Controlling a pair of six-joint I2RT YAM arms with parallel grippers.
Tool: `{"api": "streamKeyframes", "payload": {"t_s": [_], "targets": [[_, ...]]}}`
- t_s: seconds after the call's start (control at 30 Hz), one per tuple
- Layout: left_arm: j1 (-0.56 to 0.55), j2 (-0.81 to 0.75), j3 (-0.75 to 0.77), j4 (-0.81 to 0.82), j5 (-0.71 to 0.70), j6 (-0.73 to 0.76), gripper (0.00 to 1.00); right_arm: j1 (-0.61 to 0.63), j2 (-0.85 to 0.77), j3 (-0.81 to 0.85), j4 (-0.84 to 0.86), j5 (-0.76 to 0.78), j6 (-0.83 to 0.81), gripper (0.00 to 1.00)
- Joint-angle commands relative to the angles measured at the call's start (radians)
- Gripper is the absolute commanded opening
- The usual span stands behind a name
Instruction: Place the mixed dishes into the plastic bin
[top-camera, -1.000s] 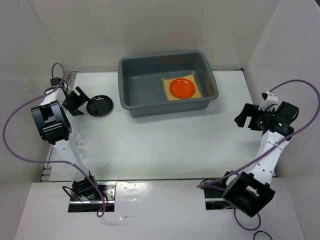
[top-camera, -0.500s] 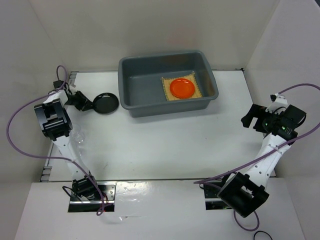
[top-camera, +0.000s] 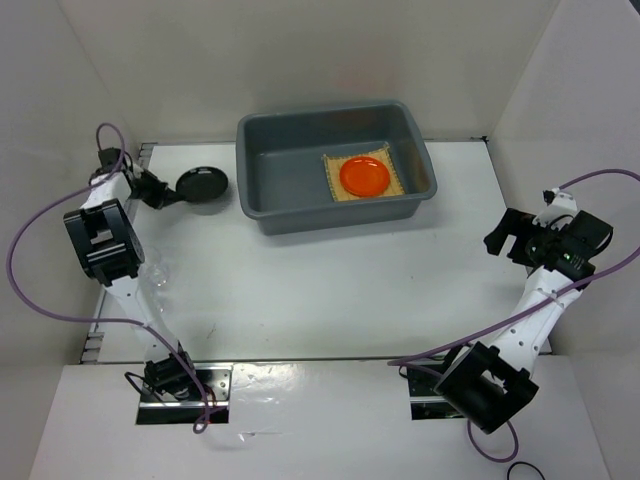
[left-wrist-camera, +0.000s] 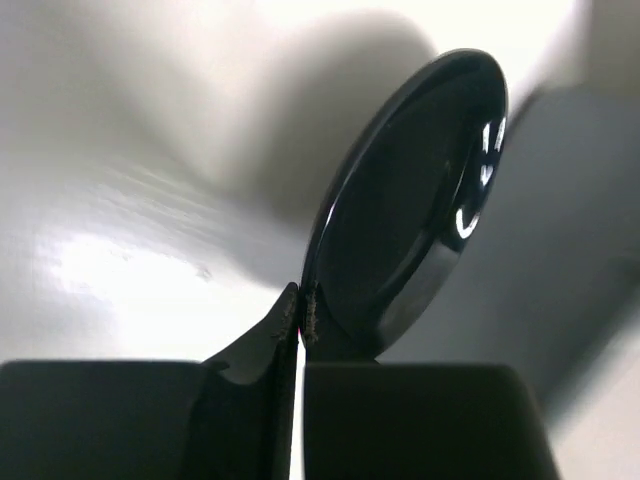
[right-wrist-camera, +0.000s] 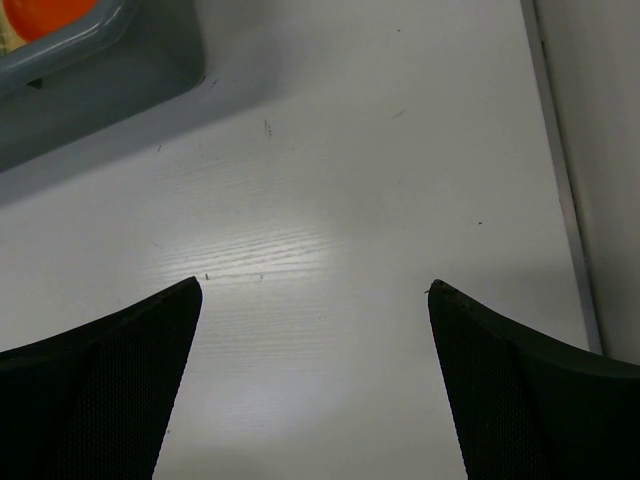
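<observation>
The small black round plate (top-camera: 202, 186) (left-wrist-camera: 410, 200) hangs tilted above the table at the back left, just left of the plastic bin (top-camera: 262, 205). My left gripper (top-camera: 166, 193) (left-wrist-camera: 301, 295) is shut on its near rim. Inside the bin, the orange plate (top-camera: 364, 176) lies on the tan woven mat (top-camera: 334, 187). A clear glass cup (top-camera: 160, 273) shows only as a faint glint beside the left arm. My right gripper (top-camera: 496, 242) (right-wrist-camera: 315, 288) stands open over bare table at the right, holding nothing.
White walls close in the table at the back and on both sides. The bin's corner (right-wrist-camera: 90, 60) with a bit of the orange plate (right-wrist-camera: 40, 12) shows at the upper left of the right wrist view. Purple cables loop off both arms.
My left gripper has closed on the black plate's rim and lifted it off the table, towards the back. The right arm shifted a little to the right, then held still.
</observation>
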Motion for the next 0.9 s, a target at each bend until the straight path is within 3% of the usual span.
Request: {"api": "streamKeyframes", "payload": {"t_s": [0.0, 0.17, 0.33, 0.4, 0.57, 0.67, 0.73, 0.77, 0.87], "targets": [[-0.016, -0.138, 0.190, -0.017, -0.117, -0.189, 0.00, -0.008, 0.001, -0.006, 0.056, 0.002, 0.011, 0.98], [-0.083, -0.194, 0.253, 0.024, -0.143, -0.329, 0.00, -0.008, 0.001, -0.006, 0.056, 0.002, 0.011, 0.98], [-0.191, -0.143, 0.428, 0.038, -0.148, -0.383, 0.00, -0.019, 0.001, -0.006, 0.047, 0.011, 0.011, 0.98], [-0.266, -0.109, 0.573, 0.013, -0.163, -0.383, 0.00, -0.028, 0.001, -0.006, 0.047, 0.020, 0.011, 0.98], [-0.456, 0.087, 0.889, -0.039, -0.119, -0.371, 0.00, -0.028, 0.001, -0.006, 0.057, 0.020, 0.011, 0.98], [-0.528, 0.371, 1.407, -0.193, -0.056, -0.380, 0.00, -0.028, 0.012, -0.015, 0.048, 0.020, 0.001, 0.98], [-0.582, 0.414, 1.320, -0.096, 0.024, -0.418, 0.00, -0.037, 0.021, -0.015, 0.060, 0.011, 0.001, 0.98], [-0.599, 0.453, 1.395, -0.129, -0.009, -0.418, 0.00, -0.037, 0.021, -0.024, 0.071, -0.018, 0.001, 0.98], [-0.660, 0.577, 1.425, -0.083, -0.010, -0.418, 0.00, -0.037, 0.040, -0.024, 0.057, -0.055, -0.024, 0.98]]}}
